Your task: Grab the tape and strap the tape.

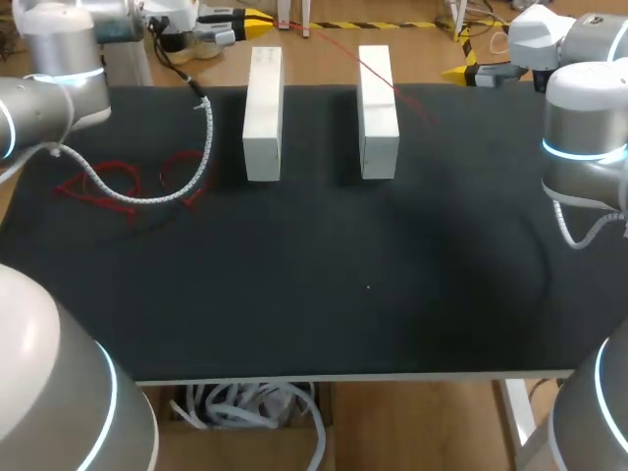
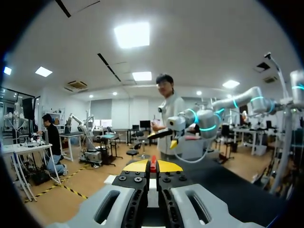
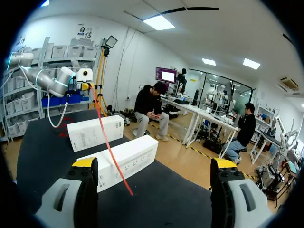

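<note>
A thin red tape (image 1: 378, 74) runs slanting from beyond the table's far edge over the right white box (image 1: 378, 128), and its free end hangs in the air above the black table (image 1: 314, 294). My left gripper (image 2: 152, 166) is shut on the tape's other end (image 2: 153, 164), beyond the far end of the left white box (image 1: 263, 118). In the right wrist view my left gripper (image 3: 85, 86) hangs past both boxes with the tape (image 3: 108, 142) leading down from it. My right gripper (image 3: 154, 163) stands wide open above the table, the tape's free end ahead of it between the fingers, untouched.
Loose red straps (image 1: 108, 182) lie on the table's left part, crossed by my left arm's wrapped white cable (image 1: 196, 147). The two boxes lie side by side at the back, with a gap between them. My right arm (image 2: 204, 124) shows in the left wrist view.
</note>
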Controlling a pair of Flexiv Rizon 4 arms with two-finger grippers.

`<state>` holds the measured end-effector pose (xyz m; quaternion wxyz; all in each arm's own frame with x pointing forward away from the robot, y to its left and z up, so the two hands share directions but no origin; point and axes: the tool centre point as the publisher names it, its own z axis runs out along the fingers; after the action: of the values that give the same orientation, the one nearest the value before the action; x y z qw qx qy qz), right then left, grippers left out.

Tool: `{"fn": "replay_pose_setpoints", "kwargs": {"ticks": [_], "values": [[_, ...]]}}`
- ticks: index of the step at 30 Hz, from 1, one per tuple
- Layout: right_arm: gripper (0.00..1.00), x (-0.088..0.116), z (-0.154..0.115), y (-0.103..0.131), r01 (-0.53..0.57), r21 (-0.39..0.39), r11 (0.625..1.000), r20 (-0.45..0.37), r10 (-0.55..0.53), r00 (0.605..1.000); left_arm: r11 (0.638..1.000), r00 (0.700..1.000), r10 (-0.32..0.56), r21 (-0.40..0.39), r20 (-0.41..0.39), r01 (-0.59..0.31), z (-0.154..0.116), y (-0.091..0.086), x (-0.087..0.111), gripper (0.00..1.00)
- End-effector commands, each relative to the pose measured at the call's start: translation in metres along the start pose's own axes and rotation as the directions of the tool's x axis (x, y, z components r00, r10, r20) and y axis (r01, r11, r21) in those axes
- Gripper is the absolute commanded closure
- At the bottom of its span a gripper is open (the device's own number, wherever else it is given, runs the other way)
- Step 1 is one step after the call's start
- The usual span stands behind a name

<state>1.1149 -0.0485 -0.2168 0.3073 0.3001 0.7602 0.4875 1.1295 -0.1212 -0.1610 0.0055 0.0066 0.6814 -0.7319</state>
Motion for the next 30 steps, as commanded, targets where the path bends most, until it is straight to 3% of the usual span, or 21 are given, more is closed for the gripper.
{"fn": "replay_pose_setpoints", "kwargs": {"ticks": [1,8,16,30], "values": [[0.00,0.000,0.000,0.000,0.000,0.000,1.000,0.000,0.000,1.000,1.000,0.973,-0.012,-0.001,0.232,0.013,0.008,-0.010,0.007,1.00],[0.00,0.000,0.000,0.000,0.000,0.000,1.000,0.000,0.000,1.000,0.994,0.972,-0.041,0.110,0.231,0.016,0.014,-0.030,0.007,1.00],[0.00,0.000,0.000,0.000,0.000,0.000,1.000,0.000,0.000,1.000,0.994,0.970,-0.013,0.110,0.242,-0.015,0.018,-0.044,0.005,1.00],[0.00,0.000,0.000,0.000,0.000,0.000,1.000,0.000,0.000,1.000,0.994,0.970,-0.013,0.110,0.242,-0.015,0.018,-0.044,0.005,1.00]]}}
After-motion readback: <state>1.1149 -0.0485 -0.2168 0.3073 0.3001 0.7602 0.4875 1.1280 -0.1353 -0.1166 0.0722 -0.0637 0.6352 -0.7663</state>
